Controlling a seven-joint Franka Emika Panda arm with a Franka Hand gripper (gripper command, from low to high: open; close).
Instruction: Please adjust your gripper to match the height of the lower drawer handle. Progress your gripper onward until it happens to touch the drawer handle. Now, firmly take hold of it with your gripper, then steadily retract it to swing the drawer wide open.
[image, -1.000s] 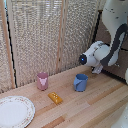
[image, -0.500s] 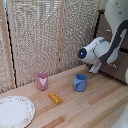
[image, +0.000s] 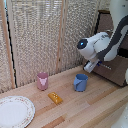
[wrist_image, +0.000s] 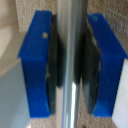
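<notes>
My gripper (wrist_image: 70, 65) is clamped on the lower drawer handle (wrist_image: 71, 75), blue pads (wrist_image: 36, 65) pressing it from both sides against the drawer (image: 116, 72).

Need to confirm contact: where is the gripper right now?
At the exterior view's right, the gripper is against the brown cabinet; the wrist view shows its blue pads flanking the handle.

Smooth glossy metal lower drawer handle (wrist_image: 71, 65), matt blue plastic fingers (wrist_image: 35, 60), brown wooden drawer (image: 116, 70)
</notes>
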